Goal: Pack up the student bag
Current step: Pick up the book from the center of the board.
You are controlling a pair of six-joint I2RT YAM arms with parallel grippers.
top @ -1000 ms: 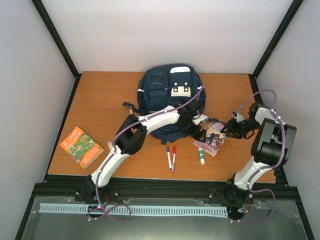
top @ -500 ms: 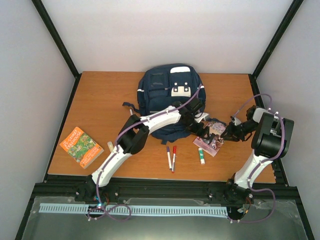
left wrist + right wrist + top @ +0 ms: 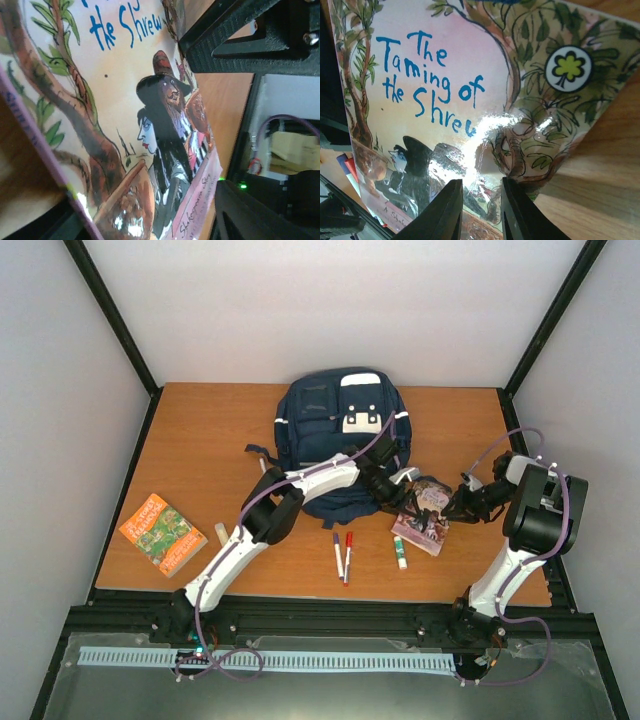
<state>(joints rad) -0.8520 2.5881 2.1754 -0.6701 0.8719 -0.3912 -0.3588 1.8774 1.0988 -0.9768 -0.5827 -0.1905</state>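
Student bag [image 3: 340, 435] ctr-back on tabletop [image 3: 200, 440]; paperback [image 3: 425, 515] just front-right of it; markers [image 3: 342, 552], glue stick [image 3: 401, 552] nearer front; 2nd book [image 3: 158, 532] far left.

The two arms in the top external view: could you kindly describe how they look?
Both the left arm and right arm have glossy white link shells, matte black joint housings and black bases. A thin purple cable loops loosely along each. The right gripper's fingers are narrow, smooth black bars; the left gripper's fingers look black and finely textured.

Navy student bag [image 3: 312, 430], white stripes; pink-and-green illustrated book [image 3: 426, 525], blue lettering
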